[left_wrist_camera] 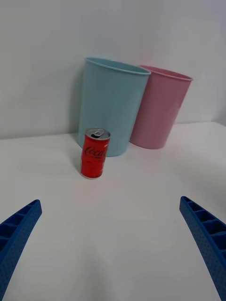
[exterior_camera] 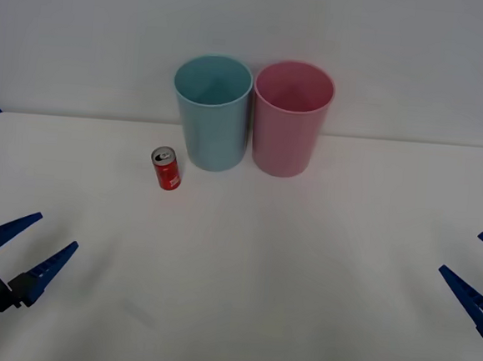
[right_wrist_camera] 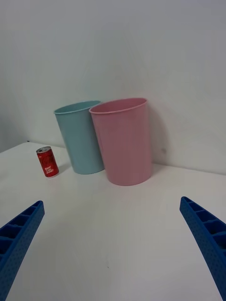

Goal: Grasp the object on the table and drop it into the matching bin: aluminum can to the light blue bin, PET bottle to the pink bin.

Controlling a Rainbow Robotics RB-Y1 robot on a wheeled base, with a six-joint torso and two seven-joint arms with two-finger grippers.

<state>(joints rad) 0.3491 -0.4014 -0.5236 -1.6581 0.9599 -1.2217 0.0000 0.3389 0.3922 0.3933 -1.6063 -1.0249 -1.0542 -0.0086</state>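
Observation:
A small red aluminum can (exterior_camera: 166, 169) (left_wrist_camera: 94, 154) (right_wrist_camera: 47, 162) stands upright on the white table (exterior_camera: 242, 273), just left of and in front of the light blue bin (exterior_camera: 213, 111) (left_wrist_camera: 111, 104) (right_wrist_camera: 80, 136). The pink bin (exterior_camera: 292, 117) (left_wrist_camera: 160, 107) (right_wrist_camera: 123, 140) stands right beside the blue one. My left gripper (exterior_camera: 34, 248) (left_wrist_camera: 110, 244) is open near the table's front left corner, well short of the can. At the right edge, my right gripper (exterior_camera: 477, 266) (right_wrist_camera: 113, 244) is open too, with nothing between its fingers.
A plain white wall rises just behind the two bins. The table's back edge runs along that wall.

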